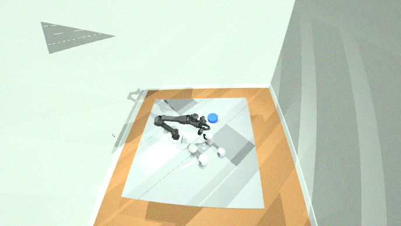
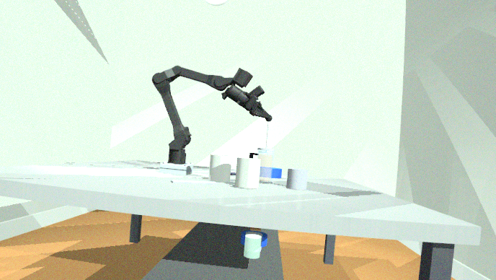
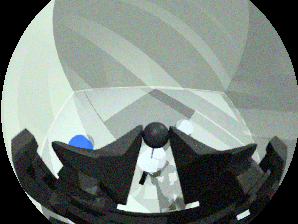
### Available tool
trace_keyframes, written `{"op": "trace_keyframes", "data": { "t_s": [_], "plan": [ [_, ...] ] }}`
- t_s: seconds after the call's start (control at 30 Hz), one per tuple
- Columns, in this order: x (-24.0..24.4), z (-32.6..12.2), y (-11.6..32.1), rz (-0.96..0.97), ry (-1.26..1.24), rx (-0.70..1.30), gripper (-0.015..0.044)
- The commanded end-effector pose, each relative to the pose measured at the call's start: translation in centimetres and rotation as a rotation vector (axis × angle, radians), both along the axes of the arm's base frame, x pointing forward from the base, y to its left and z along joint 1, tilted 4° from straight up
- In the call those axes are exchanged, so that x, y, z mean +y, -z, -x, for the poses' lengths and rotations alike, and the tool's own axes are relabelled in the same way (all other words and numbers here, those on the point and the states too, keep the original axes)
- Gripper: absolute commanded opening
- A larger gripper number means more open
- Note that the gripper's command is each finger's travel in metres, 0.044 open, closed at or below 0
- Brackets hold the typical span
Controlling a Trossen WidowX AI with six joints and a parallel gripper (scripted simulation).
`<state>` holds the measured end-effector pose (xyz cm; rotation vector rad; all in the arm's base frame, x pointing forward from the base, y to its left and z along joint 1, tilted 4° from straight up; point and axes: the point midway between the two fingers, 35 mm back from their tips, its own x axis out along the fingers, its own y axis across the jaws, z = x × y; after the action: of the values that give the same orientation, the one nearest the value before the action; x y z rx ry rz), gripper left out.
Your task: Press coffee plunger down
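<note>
The coffee press is a clear, pale beaker standing upright on the white table. Its thin rod rises high above the beaker to a small black knob. My gripper reaches down at an angle from the arm and is shut on that knob; in the wrist view both dark fingers press against the knob's sides. The beaker shows below the knob in the wrist view.
Three white cylinders stand on the table close in front of the press. A blue round block lies behind it. A flat white strip lies nearer the front. A pale cup stands on the floor under the table.
</note>
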<state>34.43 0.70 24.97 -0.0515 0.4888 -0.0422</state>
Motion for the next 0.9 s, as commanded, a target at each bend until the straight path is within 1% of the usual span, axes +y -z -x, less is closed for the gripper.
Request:
{"op": "trace_keyframes", "data": {
  "t_s": [0.0, 0.2, 0.87],
  "plan": [
    [0.0, 0.0, 0.0, 0.003, -0.003, 0.001, 0.0117],
    [0.0, -0.1, 0.4, 0.003, -0.003, 0.001, 0.0117],
    [-0.2, -0.8, 3.7, 0.003, -0.003, 0.000, 0.0117]
  ]
}}
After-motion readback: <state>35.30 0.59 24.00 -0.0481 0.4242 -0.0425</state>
